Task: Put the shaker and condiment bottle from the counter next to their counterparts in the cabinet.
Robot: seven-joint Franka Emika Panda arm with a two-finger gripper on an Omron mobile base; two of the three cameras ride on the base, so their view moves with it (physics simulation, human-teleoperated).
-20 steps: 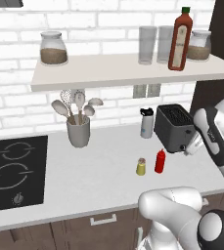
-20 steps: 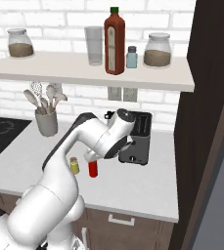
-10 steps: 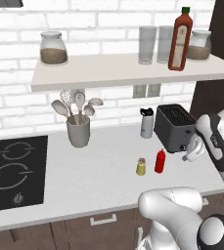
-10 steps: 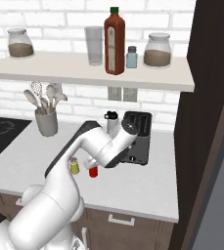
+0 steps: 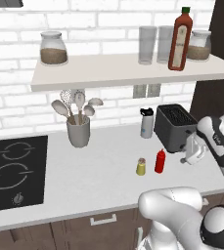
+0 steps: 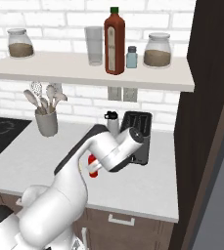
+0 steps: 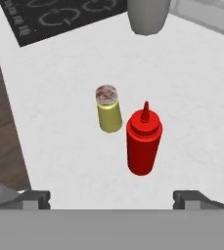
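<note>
Because the condiment bottle [image 7: 144,140] stands on the counter [image 7: 59,146] just beside the shaker [image 7: 108,108], with my gripper [image 7: 111,197] spread wide, empty and short of both, I judge a skewed approach could tip the shaker.

Setting: rendered domestic kitchen. Evidence: pale counter [image 5: 99,171] with inset black cooktop [image 5: 13,168] over dark wood drawers [image 5: 99,224]; white brick wall; open wall shelf [image 5: 128,71] bearing jars, glasses, sauce bottle [image 5: 179,39]; utensil crock [image 5: 78,131]; black toaster [image 5: 174,127].
</note>
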